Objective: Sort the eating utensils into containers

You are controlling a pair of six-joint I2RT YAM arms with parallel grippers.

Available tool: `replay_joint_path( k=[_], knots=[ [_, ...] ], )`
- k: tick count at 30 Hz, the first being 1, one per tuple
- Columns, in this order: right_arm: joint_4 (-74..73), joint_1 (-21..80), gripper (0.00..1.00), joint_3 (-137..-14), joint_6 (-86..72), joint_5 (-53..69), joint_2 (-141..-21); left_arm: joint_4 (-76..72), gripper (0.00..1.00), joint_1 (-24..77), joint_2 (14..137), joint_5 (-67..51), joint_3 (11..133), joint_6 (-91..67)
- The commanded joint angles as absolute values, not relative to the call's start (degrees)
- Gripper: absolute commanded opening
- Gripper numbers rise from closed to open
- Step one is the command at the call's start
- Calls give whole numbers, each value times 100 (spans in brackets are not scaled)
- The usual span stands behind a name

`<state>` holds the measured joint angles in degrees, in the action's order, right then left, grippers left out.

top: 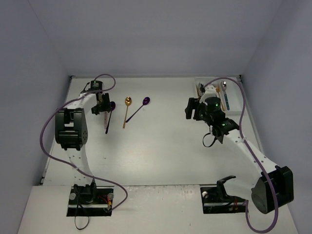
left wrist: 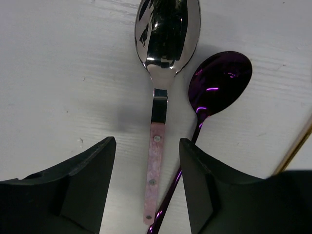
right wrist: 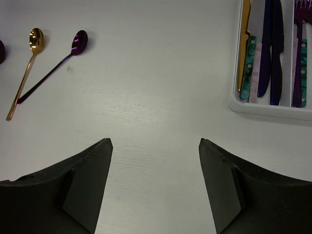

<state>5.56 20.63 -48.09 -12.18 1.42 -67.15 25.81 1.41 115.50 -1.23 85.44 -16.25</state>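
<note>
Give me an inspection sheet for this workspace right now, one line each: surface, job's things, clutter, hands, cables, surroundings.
Surface: white table, matte.
Job's things: pink-handled spoon and purple spoon side by side at the left hand; gold spoon and second purple spoon loose mid-table; white tray at far right holds knives and forks in its compartments.
Clutter: nothing seen.
Hands: left hand open, straddling the pink-handled spoon's handle; right hand open, holding nothing.
Cables: purple left cable runs along its arm; purple right cable arcs over the tray.
Surroundings: plain pale walls on three sides.
</note>
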Motion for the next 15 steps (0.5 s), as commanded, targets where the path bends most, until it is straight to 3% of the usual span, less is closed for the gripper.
replay_joint_path(
  k=[1,6,9,15],
  knots=[
    [896,2101,70,-4557,-1325,288,-6354,2502,43,114,11670,-53,8994,-1478],
    [905,2175,70,-4360,-1283,314,-6194,2550,21,115,11936,105,9144,-1470],
    [905,2266,71,-4374,-1140,285,-6138,2591,1,132,12034,131,9217,-1526],
    [949,2906,71,-4628,-985,60,-6207,2886,0,199,11376,344,9254,-1984]
  ],
)
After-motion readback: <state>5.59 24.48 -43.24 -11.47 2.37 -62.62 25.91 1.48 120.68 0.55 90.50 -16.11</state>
